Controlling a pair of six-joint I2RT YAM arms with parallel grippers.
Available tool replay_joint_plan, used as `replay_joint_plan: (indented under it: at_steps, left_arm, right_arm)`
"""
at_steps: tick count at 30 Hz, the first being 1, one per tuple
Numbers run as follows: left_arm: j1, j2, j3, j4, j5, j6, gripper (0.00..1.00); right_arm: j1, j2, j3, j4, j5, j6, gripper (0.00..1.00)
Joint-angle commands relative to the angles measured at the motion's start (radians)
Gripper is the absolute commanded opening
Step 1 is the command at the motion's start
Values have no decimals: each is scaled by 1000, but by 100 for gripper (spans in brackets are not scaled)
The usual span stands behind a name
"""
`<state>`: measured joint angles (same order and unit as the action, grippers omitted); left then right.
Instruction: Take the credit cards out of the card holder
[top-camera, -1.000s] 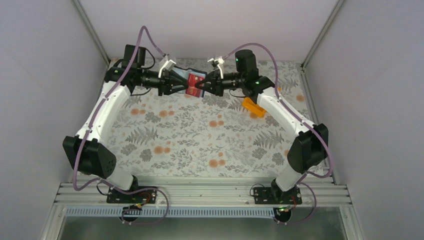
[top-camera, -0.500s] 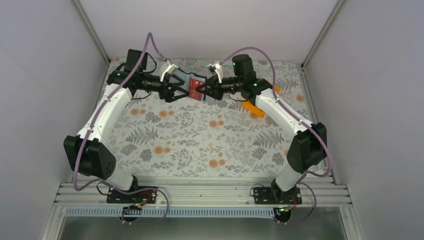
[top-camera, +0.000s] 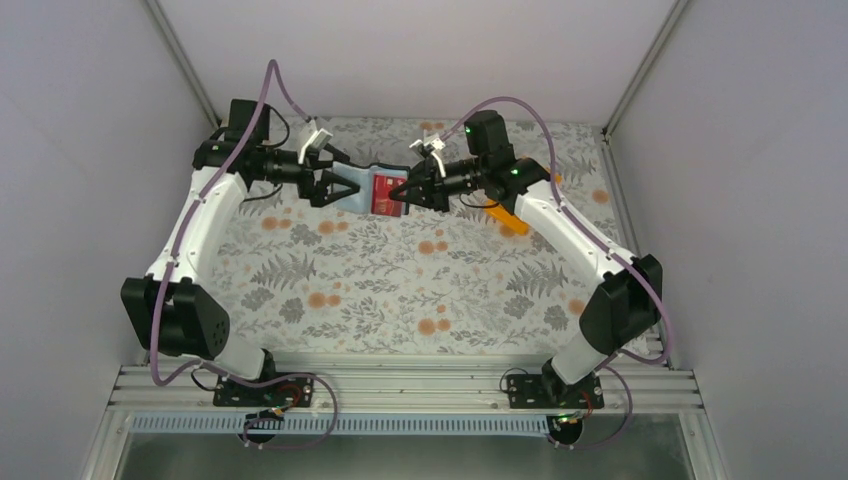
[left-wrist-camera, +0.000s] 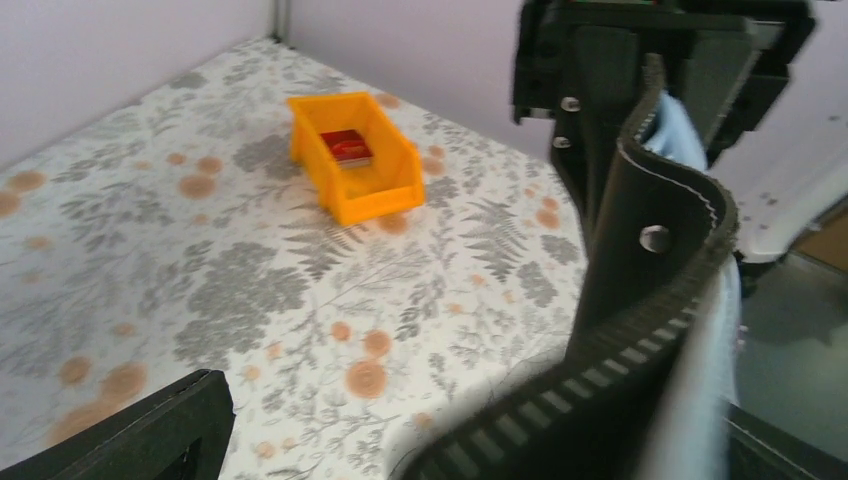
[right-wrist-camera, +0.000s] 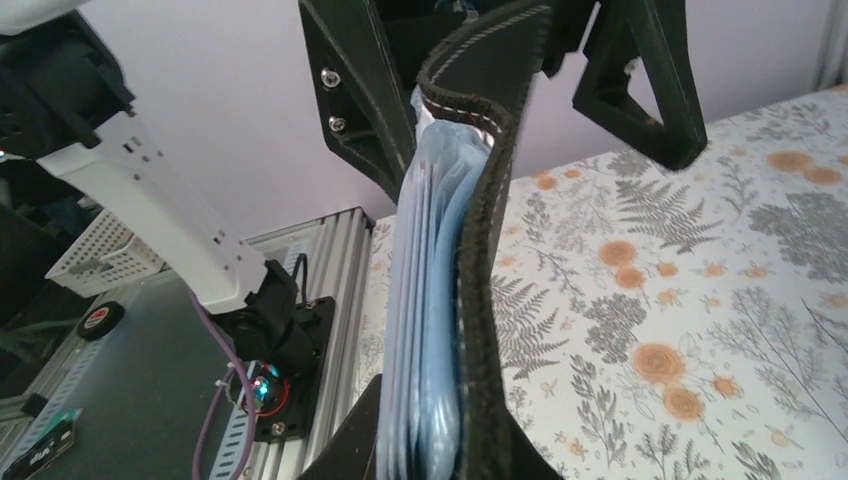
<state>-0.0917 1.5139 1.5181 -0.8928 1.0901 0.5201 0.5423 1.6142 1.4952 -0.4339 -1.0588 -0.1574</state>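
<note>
One floral table (top-camera: 400, 290) carried everything. Two arms met above its far side, the left arm (top-camera: 200, 225) reaching in from the left and the right arm (top-camera: 565, 225) from the right. The left jaws were released and stood wide apart, one finger on each side of the card holder (right-wrist-camera: 480, 250). The right jaws were clenched on the card holder's opposite end and held it up off the table, with its grey-blue pockets showing. An orange bin (left-wrist-camera: 370, 205) sat on the table near the right arm, and a red credit card (left-wrist-camera: 347, 147) lay inside it. Another red card (top-camera: 385, 193) showed against the opened holder.
</note>
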Motion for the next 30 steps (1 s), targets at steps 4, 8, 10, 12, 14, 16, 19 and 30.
replay_joint_plan:
  at_steps: [4,8,10,12,14,16,19,30]
  left_arm:
    - [-2,-27,11,-189,197,252,94]
    - [-2,-28,14,-212,238,266,64]
    - [-2,-25,20,-221,245,267,39]
    - [-2,-26,25,-220,253,255,10]
    - [-2,-28,21,-206,253,223,3]
    - [-2,-36,10,-177,219,175,2]
    - [0,-47,-9,-117,156,124,2]
    - [-17,-41,65,-130,156,177,2]
  right_arm:
    - [-14,-6,87,8,-167,-60,7]
    - [-18,7,100,-1,-152,-56,7]
    - [-19,9,99,-3,-138,-52,8]
    - [-20,13,97,-3,-112,-44,11]
    - [-25,17,93,3,-49,-17,21]
    - [-38,24,85,16,44,33,36]
    - [-83,26,38,59,32,91,49]
    - [-88,-8,-31,176,-163,67,39]
